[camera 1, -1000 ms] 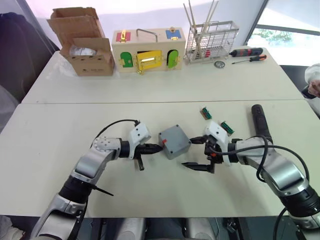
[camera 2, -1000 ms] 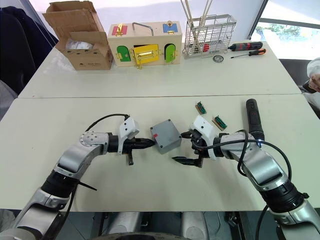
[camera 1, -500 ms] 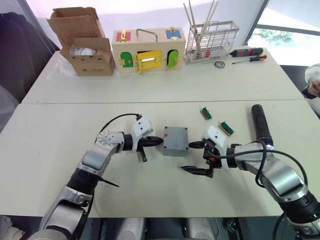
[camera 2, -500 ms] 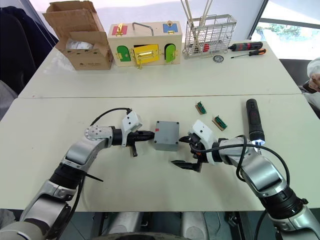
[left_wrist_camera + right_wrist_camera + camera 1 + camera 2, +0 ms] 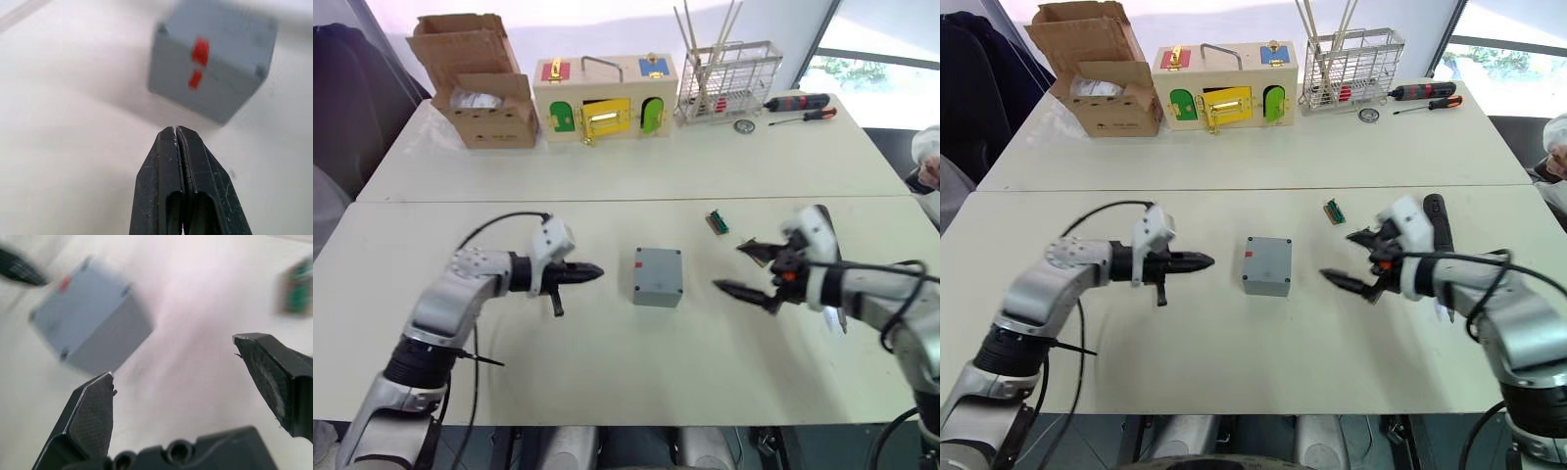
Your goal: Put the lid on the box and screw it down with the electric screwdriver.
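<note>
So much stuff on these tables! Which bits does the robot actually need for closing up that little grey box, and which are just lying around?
For the job:
- the box, lid already seated on top
- the electric screwdriver, lying behind the right end effector

Just lying about:
- cardboard box
- wooden box with coloured doors
- wire rack
- hand screwdrivers
- small green part

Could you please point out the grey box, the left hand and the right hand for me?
grey box (image 5: 1266, 264): right eye view, on its top face.
left hand (image 5: 1205, 260): right eye view, at its shut fingertips.
right hand (image 5: 1340, 257): right eye view, midway between its spread fingertips.
</note>
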`<state>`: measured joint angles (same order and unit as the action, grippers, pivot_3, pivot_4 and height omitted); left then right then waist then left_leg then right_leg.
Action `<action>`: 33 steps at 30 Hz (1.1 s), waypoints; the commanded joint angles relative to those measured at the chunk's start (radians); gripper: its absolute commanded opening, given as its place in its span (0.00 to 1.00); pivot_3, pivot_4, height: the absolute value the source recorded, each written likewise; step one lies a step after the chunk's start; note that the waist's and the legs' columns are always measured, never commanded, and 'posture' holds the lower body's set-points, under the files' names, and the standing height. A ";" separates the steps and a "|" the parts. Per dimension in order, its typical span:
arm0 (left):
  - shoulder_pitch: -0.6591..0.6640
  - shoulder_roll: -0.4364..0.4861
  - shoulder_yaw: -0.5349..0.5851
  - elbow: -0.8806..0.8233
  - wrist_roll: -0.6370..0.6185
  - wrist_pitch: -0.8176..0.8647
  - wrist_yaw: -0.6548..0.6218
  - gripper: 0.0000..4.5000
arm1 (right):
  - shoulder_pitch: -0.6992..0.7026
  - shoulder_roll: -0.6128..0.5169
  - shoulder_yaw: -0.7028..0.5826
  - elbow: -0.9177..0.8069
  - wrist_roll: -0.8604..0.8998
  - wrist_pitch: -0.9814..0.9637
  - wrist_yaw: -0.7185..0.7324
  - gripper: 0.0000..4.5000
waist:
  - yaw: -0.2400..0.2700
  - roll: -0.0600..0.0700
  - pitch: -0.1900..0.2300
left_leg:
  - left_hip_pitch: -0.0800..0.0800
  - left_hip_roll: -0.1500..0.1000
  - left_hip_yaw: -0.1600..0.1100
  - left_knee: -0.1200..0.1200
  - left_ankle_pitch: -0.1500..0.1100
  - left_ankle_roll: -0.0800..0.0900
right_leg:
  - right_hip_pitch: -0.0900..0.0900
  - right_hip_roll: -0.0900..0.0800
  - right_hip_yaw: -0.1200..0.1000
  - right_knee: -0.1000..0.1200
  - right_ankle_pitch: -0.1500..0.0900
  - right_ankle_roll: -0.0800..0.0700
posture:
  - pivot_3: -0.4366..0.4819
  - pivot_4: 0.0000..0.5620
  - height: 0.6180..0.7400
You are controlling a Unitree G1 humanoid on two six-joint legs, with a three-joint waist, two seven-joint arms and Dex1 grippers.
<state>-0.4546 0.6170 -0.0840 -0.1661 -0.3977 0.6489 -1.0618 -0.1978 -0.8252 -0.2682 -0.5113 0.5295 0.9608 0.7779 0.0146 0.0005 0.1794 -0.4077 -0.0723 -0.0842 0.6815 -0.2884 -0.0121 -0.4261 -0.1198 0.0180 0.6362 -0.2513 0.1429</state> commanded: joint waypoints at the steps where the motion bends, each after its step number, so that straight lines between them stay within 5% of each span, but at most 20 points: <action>1: -0.055 -0.026 0.044 -0.065 -0.097 0.052 0.009 0.00 | 0.013 0.043 -0.076 0.003 0.016 -0.001 -0.073 0.99 | 0.000 0.000 0.000 | 0.000 0.000 0.000 0.000 0.000 0.000 | 0.000 0.000 0.000 0.000 0.000 0.000 | 0.48 0.27 0.92; 5: -0.124 -0.091 0.009 -0.077 -0.125 0.064 0.034 0.00 | -0.010 0.159 -0.055 0.155 -0.098 -0.141 -0.228 0.99 | -0.002 -0.002 -0.001 | 0.000 0.000 0.001 0.000 0.000 0.000 | 0.000 0.000 0.000 0.000 0.000 0.000 | 0.48 0.27 0.92; 10: -0.121 -0.078 -0.049 -0.083 -0.087 0.038 0.025 0.00 | -0.052 0.231 0.001 0.282 -0.172 -0.250 -0.297 0.71 | -0.014 -0.001 -0.001 | 0.000 -0.001 0.002 -0.001 0.000 0.000 | -0.002 0.000 0.001 0.002 0.000 0.000 | 0.48 0.27 0.92; 29: -0.058 -0.058 -0.046 -0.147 -0.111 0.056 0.078 0.00 | -0.104 0.257 0.092 0.434 -0.223 -0.396 -0.277 0.71 | -0.025 -0.001 -0.001 | 0.000 0.000 0.002 -0.001 0.000 0.000 | -0.002 0.000 0.001 0.003 0.000 0.000 | 0.48 0.27 0.92; 33: -0.051 -0.050 -0.045 -0.151 -0.115 0.060 0.077 0.00 | -0.109 0.259 0.102 0.446 -0.228 -0.406 -0.278 0.48 | -0.026 -0.001 -0.001 | 0.000 0.000 0.002 -0.001 0.000 0.000 | -0.002 0.000 0.001 0.003 0.000 0.000 | 0.48 0.27 0.92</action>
<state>-0.5061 0.5580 -0.1451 -0.2812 -0.4936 0.7115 -0.9819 -0.2900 -0.5684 -0.1611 -0.0531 0.3061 0.5765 0.4988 -0.0110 -0.0005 0.1785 -0.4075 -0.0727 -0.0826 0.6803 -0.2882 -0.0126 -0.4283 -0.1198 0.0193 0.6389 -0.2513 0.1429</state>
